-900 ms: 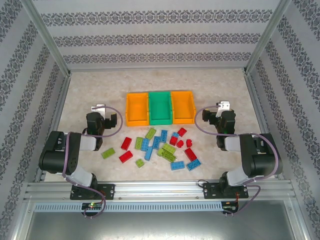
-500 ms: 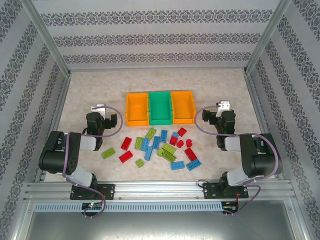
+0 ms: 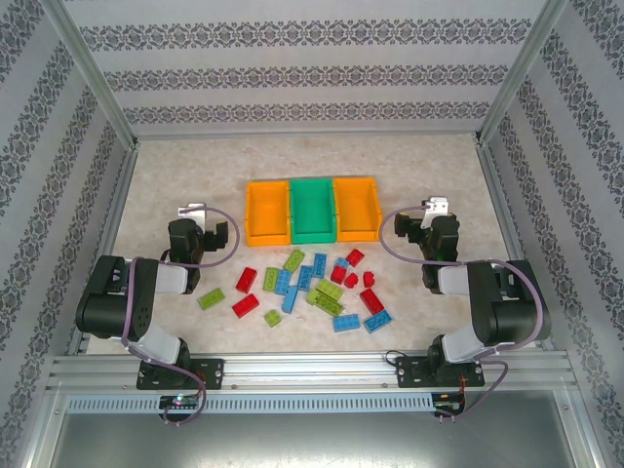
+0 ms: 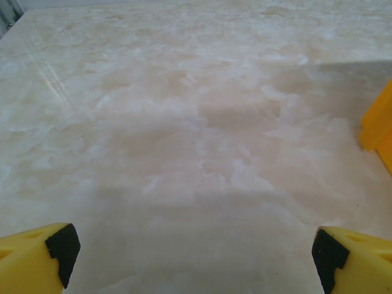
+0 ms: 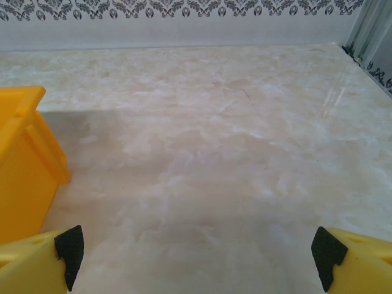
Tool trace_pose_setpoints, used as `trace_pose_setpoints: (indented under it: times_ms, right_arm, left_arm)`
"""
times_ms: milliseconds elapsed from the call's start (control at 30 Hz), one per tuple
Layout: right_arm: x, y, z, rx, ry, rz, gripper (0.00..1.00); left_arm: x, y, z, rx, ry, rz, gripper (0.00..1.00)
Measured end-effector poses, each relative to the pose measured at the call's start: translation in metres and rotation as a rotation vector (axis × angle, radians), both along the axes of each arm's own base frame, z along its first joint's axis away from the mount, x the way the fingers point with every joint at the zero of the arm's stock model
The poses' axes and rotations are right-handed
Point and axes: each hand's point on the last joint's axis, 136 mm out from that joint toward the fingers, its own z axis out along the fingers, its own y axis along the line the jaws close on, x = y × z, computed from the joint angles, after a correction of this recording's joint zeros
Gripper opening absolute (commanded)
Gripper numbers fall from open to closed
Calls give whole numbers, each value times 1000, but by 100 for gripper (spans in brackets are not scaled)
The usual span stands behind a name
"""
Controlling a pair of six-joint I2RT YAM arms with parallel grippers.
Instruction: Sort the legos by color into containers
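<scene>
Small studded plastic legos [image 3: 304, 278], red, blue and lime green, lie jumbled before three open rectangular plastic containers [image 3: 314, 237], two orange, one green, seemingly empty. Left gripper [image 4: 193, 254] and right gripper [image 5: 199, 248] gape, holding nothing; crowded bricks risk double grabs.

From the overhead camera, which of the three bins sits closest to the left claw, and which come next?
1. The left orange bin, at the row's left end, just right of the left gripper.
2. The green bin, in the middle of the row.
3. The right orange bin, at the row's right end.
</scene>
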Motion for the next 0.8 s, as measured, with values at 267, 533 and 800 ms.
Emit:
trace_pose_setpoints:
  times_ms: [267, 533, 800]
  right_arm:
    - [0, 0, -1, 0, 8, 0, 98]
    - [11, 2, 41, 31, 28, -4, 88]
    - [35, 46, 87, 117, 146, 55, 80]
  left_arm:
    - [0, 0, 0, 0, 5, 0, 99]
    - [51, 4, 76, -50, 51, 58, 95]
    - [57, -15, 117, -215, 101, 33, 96]
